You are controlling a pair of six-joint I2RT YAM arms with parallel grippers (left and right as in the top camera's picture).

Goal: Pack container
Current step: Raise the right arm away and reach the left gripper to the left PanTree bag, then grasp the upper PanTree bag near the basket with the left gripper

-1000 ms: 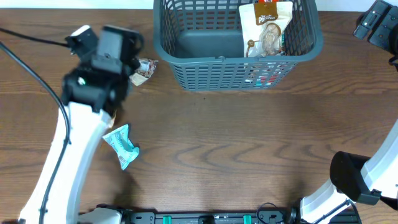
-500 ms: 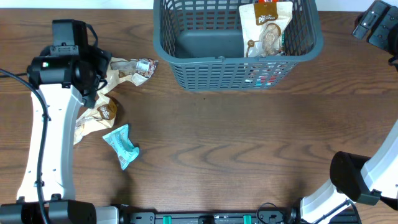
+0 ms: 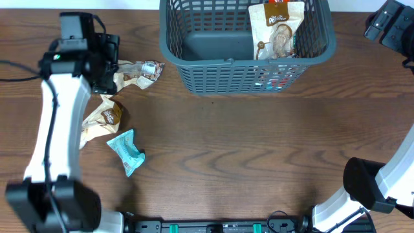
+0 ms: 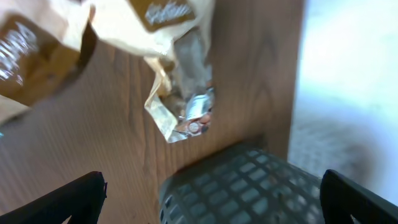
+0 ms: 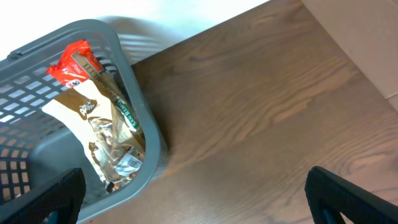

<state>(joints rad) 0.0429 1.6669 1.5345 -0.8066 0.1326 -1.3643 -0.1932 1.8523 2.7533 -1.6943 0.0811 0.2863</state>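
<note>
Large dark grey slotted plastic basket (image 3: 246,63) sits top centre of overhead frame, unmoved. Inside, R half: tan-and-white snack packet w/ red packet behind it, leaning on wall; L half bare. Change in last sec: my left gripper (image 4: 212,186) turned and dropped lower by the loose packets at upper left, jaws wide, empty, now by crumpled tan-silver wrapper (image 3: 139,71). Right gripper (image 5: 193,186) upper right, wide, empty, no move. Still outside: tan pouch (image 3: 102,116), teal packet (image 3: 127,152). Packing unfinished, I reckon.

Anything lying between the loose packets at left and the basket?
Nothing visible. Only bare table separates the nearest packet from the basket. The packet would have to clear the basket's own wall, and its left half is empty.
</note>
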